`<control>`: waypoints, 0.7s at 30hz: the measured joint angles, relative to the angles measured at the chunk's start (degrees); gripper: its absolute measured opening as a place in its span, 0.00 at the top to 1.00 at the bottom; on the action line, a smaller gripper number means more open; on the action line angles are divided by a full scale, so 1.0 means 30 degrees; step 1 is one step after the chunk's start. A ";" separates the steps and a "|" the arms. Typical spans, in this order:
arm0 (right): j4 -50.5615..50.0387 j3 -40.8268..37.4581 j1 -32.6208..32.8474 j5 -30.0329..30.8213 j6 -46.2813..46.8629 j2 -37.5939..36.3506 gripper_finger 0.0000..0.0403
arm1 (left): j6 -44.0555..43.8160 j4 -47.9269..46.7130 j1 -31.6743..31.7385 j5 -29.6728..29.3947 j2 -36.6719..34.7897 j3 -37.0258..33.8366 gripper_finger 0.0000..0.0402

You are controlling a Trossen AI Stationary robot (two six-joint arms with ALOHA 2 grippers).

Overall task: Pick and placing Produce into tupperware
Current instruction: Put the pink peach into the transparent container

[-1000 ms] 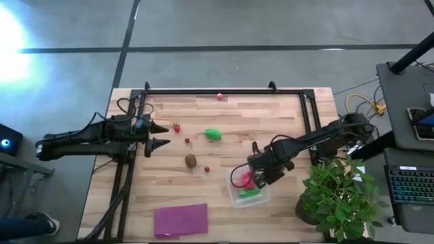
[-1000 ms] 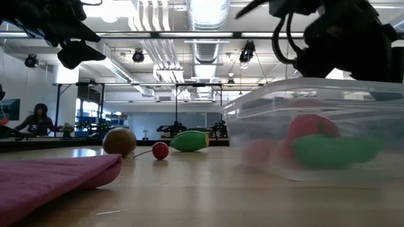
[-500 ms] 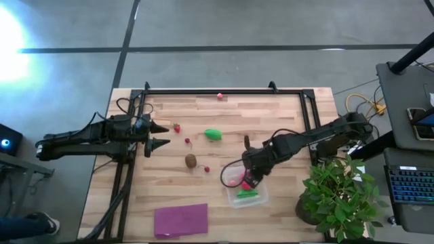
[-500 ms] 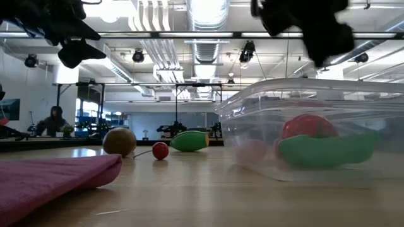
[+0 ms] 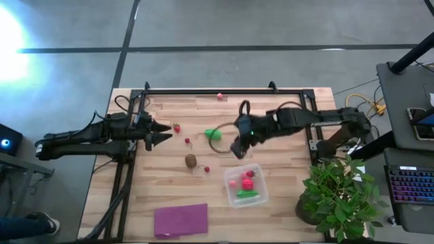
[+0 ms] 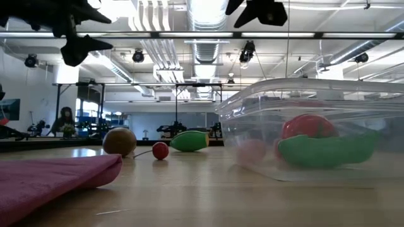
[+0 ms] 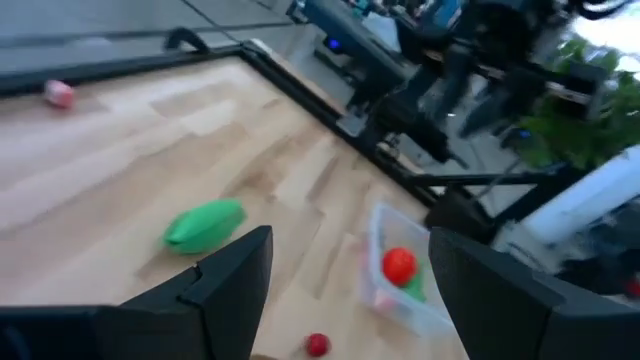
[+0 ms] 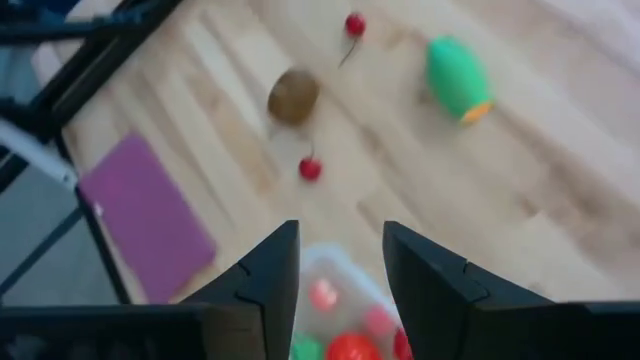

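Note:
The clear tupperware (image 5: 246, 184) stands at the near right of the table and holds a red ball (image 5: 248, 174), a pink piece and a green oblong piece (image 5: 247, 194). A second green piece (image 5: 213, 134), a brown kiwi ball (image 5: 190, 160), small red berries (image 5: 187, 141) and a pink berry (image 5: 220, 96) lie loose on the wood. My right gripper (image 5: 238, 148) hangs open and empty above the table, between the green piece and the tupperware. My left gripper (image 5: 165, 132) is open and empty at the left, in the air.
A flat purple sheet (image 5: 181, 219) lies at the near edge. A leafy potted plant (image 5: 339, 196) stands at the near right corner. A black frame rail (image 5: 224, 89) runs along the far edge and down the sides. People show in the room behind, in the low view.
My right gripper has risen from just over the tupperware and gone toward the table's far left, toward the loose green piece. The produce in the tupperware lies uncovered now. My left gripper has shifted a little.

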 joint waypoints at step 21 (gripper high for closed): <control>0.0008 0.0564 -0.3542 -0.0545 -0.1422 -0.0147 0.66 | 0.5040 0.0103 0.2302 0.2581 1.4172 0.6277 0.36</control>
